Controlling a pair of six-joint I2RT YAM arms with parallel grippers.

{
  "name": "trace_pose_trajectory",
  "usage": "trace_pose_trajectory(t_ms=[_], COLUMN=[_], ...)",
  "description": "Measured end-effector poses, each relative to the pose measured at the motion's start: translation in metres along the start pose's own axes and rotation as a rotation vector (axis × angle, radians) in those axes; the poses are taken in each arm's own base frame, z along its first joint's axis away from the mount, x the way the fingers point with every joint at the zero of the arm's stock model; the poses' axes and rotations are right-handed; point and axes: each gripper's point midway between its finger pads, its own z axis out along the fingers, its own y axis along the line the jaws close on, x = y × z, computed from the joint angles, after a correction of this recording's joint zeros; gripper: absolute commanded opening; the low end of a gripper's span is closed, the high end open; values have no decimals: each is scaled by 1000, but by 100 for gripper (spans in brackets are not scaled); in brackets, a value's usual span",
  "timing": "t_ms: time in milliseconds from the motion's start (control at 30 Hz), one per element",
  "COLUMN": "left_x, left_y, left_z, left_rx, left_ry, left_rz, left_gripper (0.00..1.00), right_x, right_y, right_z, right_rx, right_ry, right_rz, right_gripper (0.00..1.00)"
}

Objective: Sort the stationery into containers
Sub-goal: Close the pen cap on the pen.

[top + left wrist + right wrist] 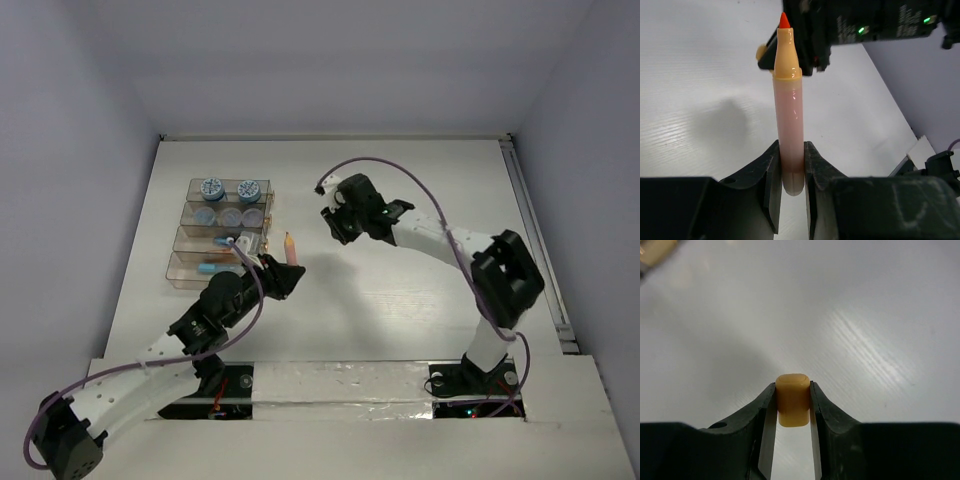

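My left gripper is shut on an uncapped orange marker, held by its tail end with the red tip pointing away; it also shows in the top view, right of the trays. My right gripper is shut on the marker's orange cap, and sits in the top view a little right of the marker tip. The stepped clear trays stand at the left, holding round blue-grey jars in the far rows and a blue pen in the near row.
The white table is walled by grey panels on three sides. A white rail runs along its right edge. The right arm fills the top of the left wrist view.
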Motion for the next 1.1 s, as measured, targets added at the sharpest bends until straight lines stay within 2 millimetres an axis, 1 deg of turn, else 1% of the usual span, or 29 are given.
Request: trace_pose_trajectory(t_ms=[100, 133, 167, 233, 300, 367, 433, 533, 667, 800, 867, 1000, 1100], left_x=[5, 7, 9, 13, 17, 20, 24, 28, 32, 35, 34, 29, 28], left_y=[-4, -5, -6, -7, -8, -9, -8, -9, -11, -14, -17, -21, -22], left_z=[5, 7, 9, 11, 15, 19, 23, 28, 34, 39, 41, 43, 45], left_rx=[24, 31, 37, 50, 59, 64, 66, 74, 92, 113, 121, 136, 140], left_ry=[19, 26, 33, 47, 60, 72, 82, 95, 104, 116, 113, 98, 97], left_rz=[-10, -13, -13, -14, -15, -15, -16, -19, -20, -20, -19, -19, -19], left_gripper=[0, 0, 0, 0, 0, 0, 0, 0, 0, 0, 0, 0, 0], right_x=[-37, -43, -59, -80, -97, -111, -122, -125, -109, -97, -99, -109, -112], right_y=[-2, -2, -3, -3, -1, 3, 8, 21, 41, 52, 55, 55, 57], right_z=[-34, -40, -59, -84, -105, -121, -130, -128, -114, -105, -106, -111, -114], right_rx=[27, 32, 41, 43, 29, 6, -7, -31, -80, -108, -113, -101, -97], right_ry=[-169, -208, -277, -382, -471, -540, -593, -623, -614, -607, -624, -683, -705], right_rz=[39, 62, 86, 151, 217, 278, 320, 364, 425, 475, 496, 527, 541], right_gripper=[11, 11, 11, 11, 11, 11, 10, 10, 10, 10, 10, 9, 10])
